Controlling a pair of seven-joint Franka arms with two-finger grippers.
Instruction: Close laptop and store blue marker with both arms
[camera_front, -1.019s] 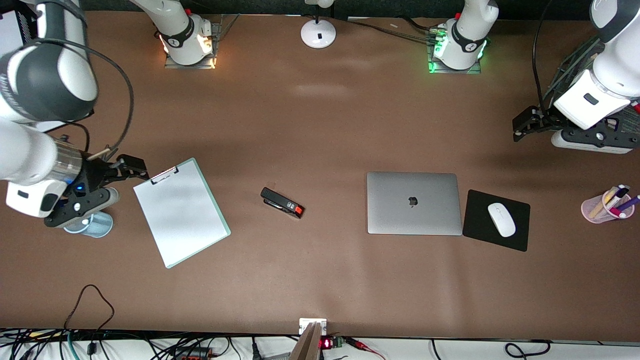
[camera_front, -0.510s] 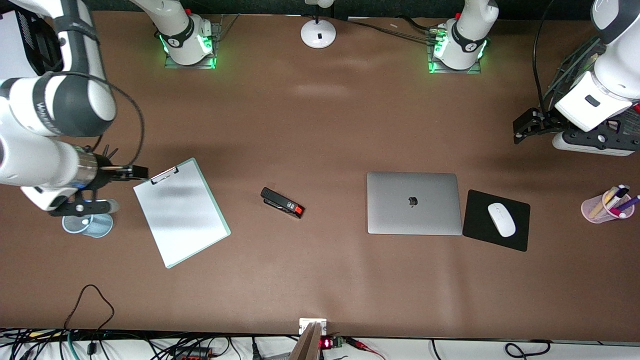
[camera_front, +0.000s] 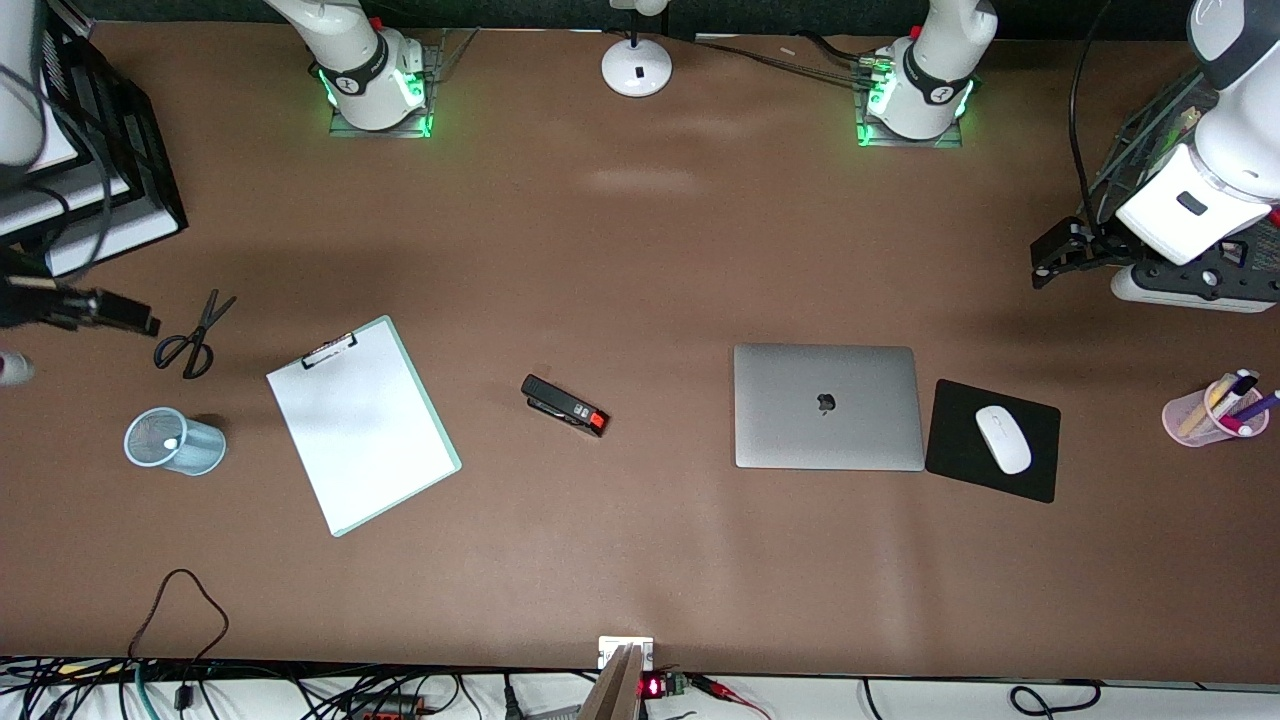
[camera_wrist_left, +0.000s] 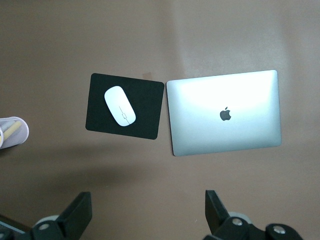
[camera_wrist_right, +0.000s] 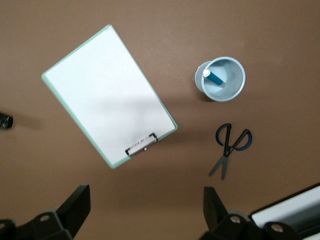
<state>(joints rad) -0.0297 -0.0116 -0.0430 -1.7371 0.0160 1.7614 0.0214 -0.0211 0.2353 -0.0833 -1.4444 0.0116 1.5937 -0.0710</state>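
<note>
The silver-grey laptop (camera_front: 828, 406) lies closed and flat on the brown table, lid logo up; the left wrist view shows it too (camera_wrist_left: 225, 112). The blue marker (camera_wrist_right: 215, 78) stands inside a pale blue mesh cup (camera_front: 175, 441) toward the right arm's end; only its whitish tip (camera_front: 170, 442) shows in the front view. My right gripper (camera_front: 130, 318) hangs open and empty in the air beside the scissors, its fingertips wide apart (camera_wrist_right: 146, 207). My left gripper (camera_front: 1045, 262) is open and empty over bare table at the left arm's end (camera_wrist_left: 148, 210).
A clipboard (camera_front: 362, 425), a black stapler (camera_front: 565, 405) and scissors (camera_front: 190, 335) lie on the table. A white mouse (camera_front: 1003, 438) rests on a black mouse pad (camera_front: 950, 470) beside the laptop. A pink cup of pens (camera_front: 1190, 420) stands at the left arm's end.
The right arm has pulled back from over the blue cup toward its end of the table, uncovering the cup and scissors. The left arm has barely shifted.
</note>
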